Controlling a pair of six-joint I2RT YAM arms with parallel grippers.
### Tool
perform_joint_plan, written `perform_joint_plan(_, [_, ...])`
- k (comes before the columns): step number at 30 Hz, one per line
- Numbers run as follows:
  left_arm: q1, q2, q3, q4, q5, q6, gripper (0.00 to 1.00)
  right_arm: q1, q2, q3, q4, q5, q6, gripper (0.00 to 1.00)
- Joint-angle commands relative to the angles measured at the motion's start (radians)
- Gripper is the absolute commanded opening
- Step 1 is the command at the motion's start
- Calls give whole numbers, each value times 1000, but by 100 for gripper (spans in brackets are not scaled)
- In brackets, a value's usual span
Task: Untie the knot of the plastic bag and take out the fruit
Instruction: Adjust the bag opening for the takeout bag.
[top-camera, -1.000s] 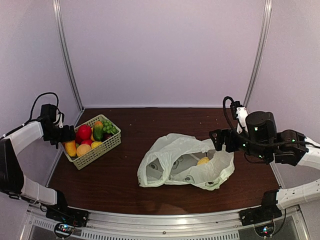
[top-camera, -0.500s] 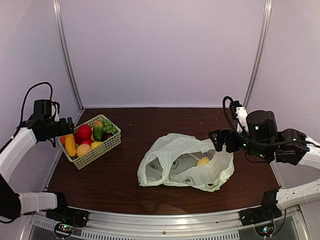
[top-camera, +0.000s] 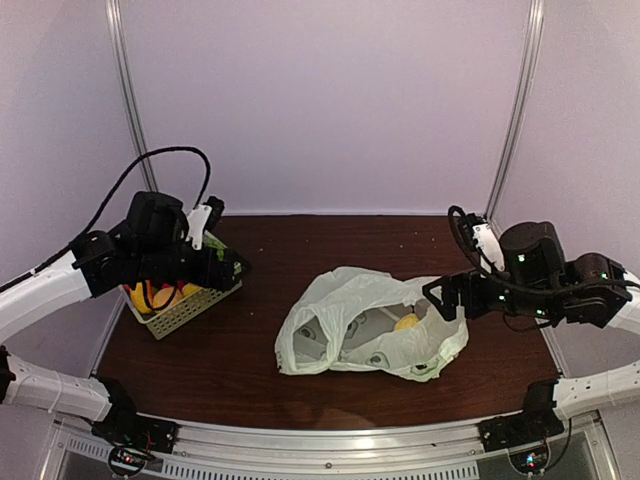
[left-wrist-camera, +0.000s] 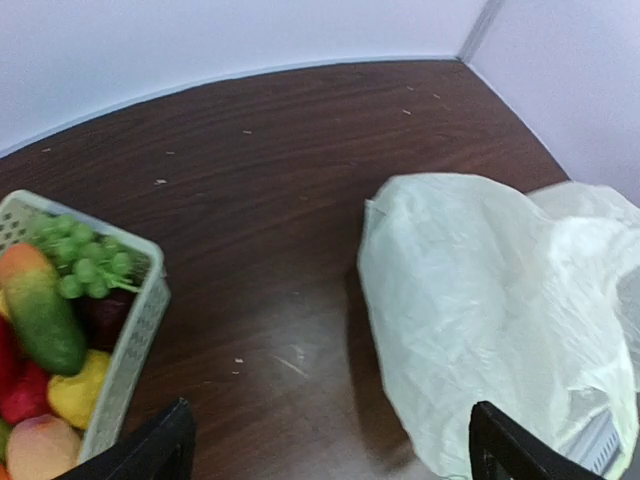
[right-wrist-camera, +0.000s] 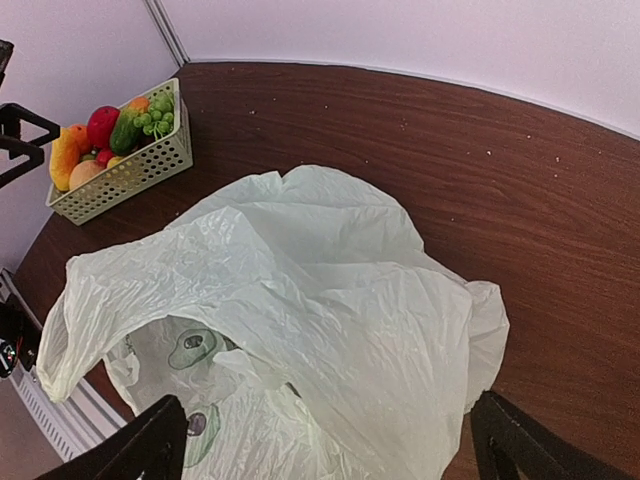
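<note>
Pale, crinkly film fills the middle of the view from above. The plastic bag lies slumped on the dark wooden desk with its mouth gaping on the right side, and one yellow fruit sits just inside. No knot shows anywhere on the bag, so I judge the untying done and the emptying nearly so. The right fingers hover at the bag's right edge, spread and holding nothing. The left fingers hang over the slotted basket, well apart from the bag.

From the left wrist, the left fingers stand wide with mostly bare desk between them. The basket sits at lower left, holding grapes and other pieces, and the bag lies to the right. This arm hangs well above the basket, but a careless swing down could clip the rim and tip fruit out.

From the right wrist, the right fingers are released and wide, with the bag spread beneath them. Folds hide the yellow fruit in this view, which is the main hazard. A reach made blind would probably pinch film along with the fruit, or film alone. The light bag would then lift or drag across the desk. The round fruit could also roll out of the mouth and away toward the desk's edge.
</note>
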Motion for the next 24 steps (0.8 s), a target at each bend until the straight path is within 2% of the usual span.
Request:
perform_joint_plan(1, [-185, 62, 19, 168, 152, -34, 97, -3, -38, 14, -127, -13, 38, 99])
perform_joint_plan(5, [-298, 126, 33, 263, 214, -50, 98, -4, -42, 16, -159, -3, 55, 99])
perform_joint_plan(9, [-315, 178, -2, 365, 276, -91, 97, -3, -32, 4, -162, -7, 66, 99])
perform_joint_plan(19, [-329, 318, 27, 268, 165, -128, 98, -4, -23, -27, -134, -9, 82, 99])
perform_joint_plan(22, [-336, 334, 25, 281, 154, -142, 97, -4, -19, -33, -135, -11, 85, 99])
perform_joint_plan(24, [-339, 338, 20, 301, 158, -148, 94, -3, -19, -38, -138, -13, 87, 98])
